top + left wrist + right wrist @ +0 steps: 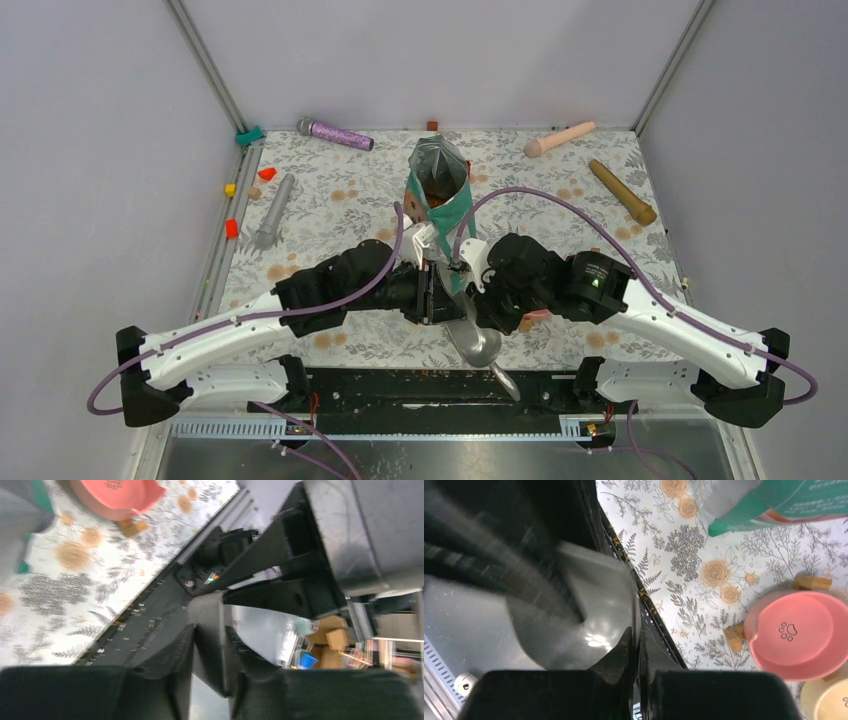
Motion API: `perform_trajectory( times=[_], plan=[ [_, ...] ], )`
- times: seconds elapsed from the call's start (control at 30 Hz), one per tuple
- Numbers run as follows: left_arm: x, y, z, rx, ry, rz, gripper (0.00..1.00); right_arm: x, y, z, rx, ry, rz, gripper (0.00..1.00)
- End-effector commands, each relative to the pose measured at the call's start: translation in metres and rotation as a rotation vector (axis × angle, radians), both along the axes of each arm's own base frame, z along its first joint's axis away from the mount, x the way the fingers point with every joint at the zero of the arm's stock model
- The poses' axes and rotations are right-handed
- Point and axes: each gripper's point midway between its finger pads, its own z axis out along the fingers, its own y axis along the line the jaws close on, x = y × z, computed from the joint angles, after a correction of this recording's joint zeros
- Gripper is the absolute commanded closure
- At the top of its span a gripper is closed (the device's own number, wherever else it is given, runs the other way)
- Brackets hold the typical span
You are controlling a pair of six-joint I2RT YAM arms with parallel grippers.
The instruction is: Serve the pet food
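The teal-and-white foil bag (pixel 441 196) stands open at the table's middle back, with brown pet food (pixel 436 187) showing in its mouth. The bag's base shows in the right wrist view (pixel 774 505). The grey metal scoop (pixel 476 340) hangs near the front edge, handle pointing front-right. My left gripper (pixel 432 296) is closing on a flat grey part of the scoop (pixel 207 620). My right gripper (pixel 468 300) is shut on the scoop's rim (pixel 635 615). The scoop's bowl (pixel 589 615) shows no kibble.
A pink bowl (pixel 799 635) and a yellow bowl (pixel 829 705) sit under my right arm, with small wooden blocks (pixel 734 630) beside them. The pink bowl also shows in the left wrist view (pixel 115 497). A purple cylinder (pixel 335 133), grey cylinder (pixel 273 210), beige cylinder (pixel 560 138) and wooden cylinder (pixel 622 192) lie around the back.
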Motion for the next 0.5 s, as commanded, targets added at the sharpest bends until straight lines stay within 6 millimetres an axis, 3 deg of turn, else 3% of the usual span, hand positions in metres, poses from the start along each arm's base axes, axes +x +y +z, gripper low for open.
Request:
perform_trajectory(
  times=[0.0,0.07,0.1,0.27,0.33,0.37,0.47],
  plan=[
    [-0.005,-0.005,-0.002,-0.003,-0.003,-0.057,0.95,-0.007,0.024,0.029,0.129,-0.034,0.112,1.00],
    [-0.004,-0.004,-0.003,0.002,-0.008,-0.051,1.00,-0.003,0.024,0.028,0.116,-0.046,0.090,0.98],
    [-0.002,-0.003,-0.005,0.008,-0.010,-0.039,1.00,0.002,0.023,0.028,0.111,-0.060,0.058,0.91],
    [0.007,0.011,-0.002,-0.003,-0.035,0.054,1.00,0.021,0.019,0.045,0.191,-0.126,-0.103,0.34],
    [0.009,0.018,0.003,-0.040,-0.048,0.089,1.00,0.025,0.017,0.051,0.271,-0.144,-0.171,0.06],
    [0.010,0.022,0.004,-0.059,-0.051,0.109,1.00,0.026,0.016,0.056,0.324,-0.151,-0.201,0.01],
    [0.015,0.037,0.010,-0.115,-0.060,0.186,1.00,0.031,0.009,0.072,0.520,-0.158,-0.333,0.01]
  ],
)
